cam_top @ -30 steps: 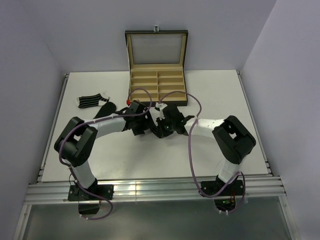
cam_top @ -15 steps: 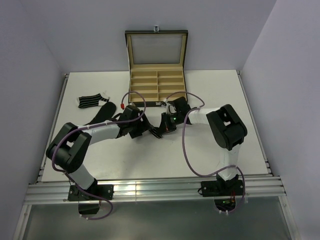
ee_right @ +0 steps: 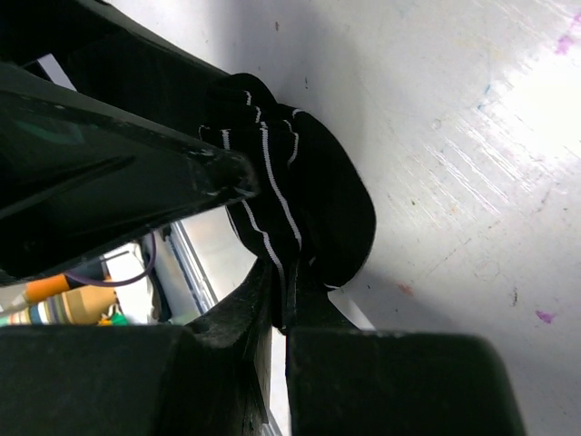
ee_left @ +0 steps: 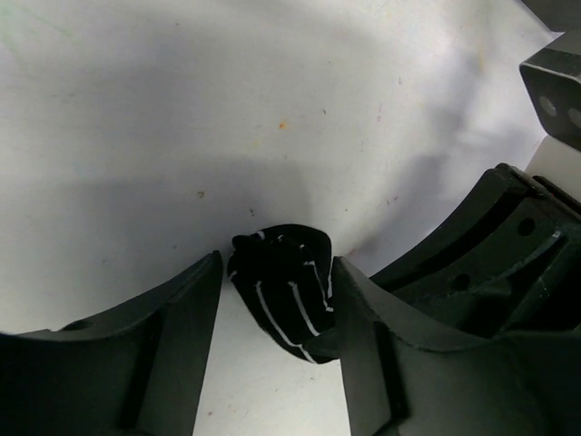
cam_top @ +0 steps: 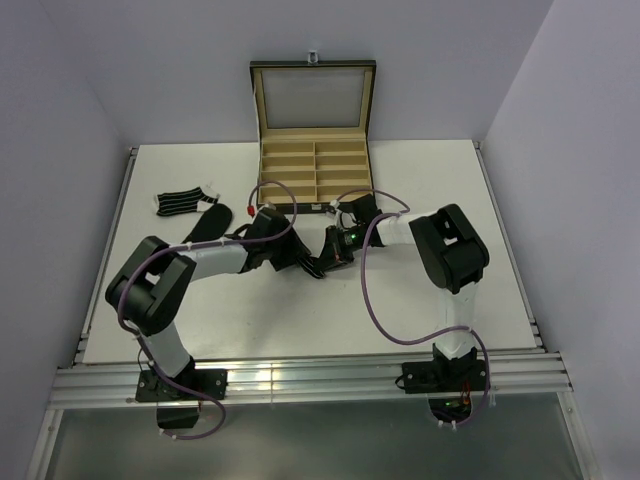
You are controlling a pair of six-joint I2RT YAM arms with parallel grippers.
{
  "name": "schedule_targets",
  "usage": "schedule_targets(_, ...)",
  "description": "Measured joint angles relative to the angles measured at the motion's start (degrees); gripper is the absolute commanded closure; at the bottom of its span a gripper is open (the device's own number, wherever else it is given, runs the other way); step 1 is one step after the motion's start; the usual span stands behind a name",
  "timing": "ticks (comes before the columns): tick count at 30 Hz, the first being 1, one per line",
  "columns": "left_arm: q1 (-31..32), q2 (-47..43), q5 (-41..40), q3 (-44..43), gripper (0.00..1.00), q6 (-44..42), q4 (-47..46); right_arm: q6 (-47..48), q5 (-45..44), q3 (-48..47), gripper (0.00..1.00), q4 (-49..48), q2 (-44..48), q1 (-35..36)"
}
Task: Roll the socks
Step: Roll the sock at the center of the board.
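Right elbow has folded in toward the box since a second ago; left arm sits about where it was. Small rolled bundle of black white-striped sock fabric (ee_left: 283, 304) lies on the white tabletop (cam_top: 420, 300), mid-width, just in front of the box. Right hand (ee_right: 283, 283): jaws closed, pinching the bundle's lower edge. Left hand (ee_left: 277, 266): jaws part-spread, straddling the bundle; one finger touches it, a sliver of tabletop shows at the other. Both hands meet tip to tip and partly hide the bundle from overhead. Flat black-and-white striped sock (cam_top: 180, 203) lies far left; plain black sock (cam_top: 207, 222) just beside it, partly under the left forearm. Purple cables (cam_top: 372, 300) loop over both arms. Black hinged box with tan lining (cam_top: 290, 162) stands open at the back, lid upright; its compartments show tan lining.
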State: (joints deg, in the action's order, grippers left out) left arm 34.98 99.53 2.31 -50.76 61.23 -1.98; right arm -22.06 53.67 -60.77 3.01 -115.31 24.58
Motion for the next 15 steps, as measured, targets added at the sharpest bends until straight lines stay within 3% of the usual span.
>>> schedule_targets(5, 0.9, 1.8, -0.5, -1.4, 0.58, 0.6, 0.3, -0.9, 0.0, 0.0, 1.0, 0.0, -0.2, -0.1)
schedule_targets(10, 1.2, 3.2, -1.1, -3.3, 0.82, 0.9, 2.1, -1.3, -0.3, 0.0, 0.98, 0.0, -0.2, -0.1)
schedule_targets(13, 1.2, 3.6, -1.4, -4.2, 0.98, 1.0, 3.4, -1.5, -1.6, 0.5, 0.83, -0.2, 0.5, -0.1)
schedule_targets(15, 1.4, 3.8, -1.7, -4.8, 1.0, 1.0, 4.1, -1.4, -3.6, 1.7, 0.71, -0.6, 2.2, -0.1)
